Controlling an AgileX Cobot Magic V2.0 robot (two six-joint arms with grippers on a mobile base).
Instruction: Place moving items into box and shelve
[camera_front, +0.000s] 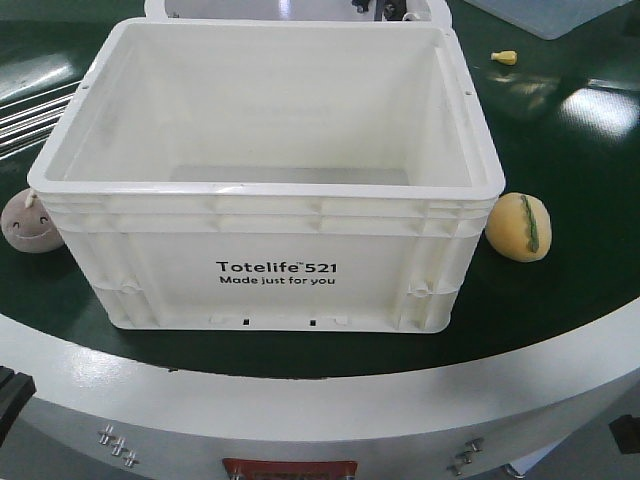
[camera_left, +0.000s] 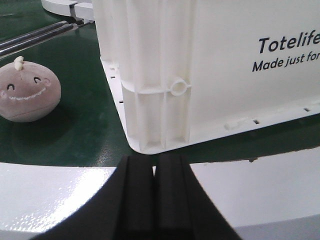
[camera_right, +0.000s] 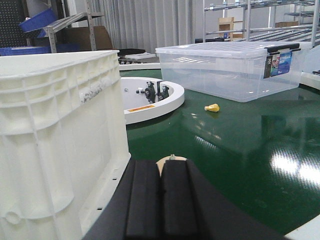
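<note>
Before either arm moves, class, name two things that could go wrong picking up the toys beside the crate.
1. The smiling plush and yellow plush lie close to the crate; fingers reaching in may bump its wall.
2. The left fingers and right fingers are shut; unopened, they could shove the toys away.

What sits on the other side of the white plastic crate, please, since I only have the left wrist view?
Observer: A yellow oval plush toy with a green stripe lies beside the right front corner of the white plastic crate.
Operator: Thank you. Is anything inside the crate yet?
Observer: No, the front view shows nothing inside it.
Operator: And how is the right gripper?
Observer: The right gripper is shut, holding nothing, low beside the crate.
</note>
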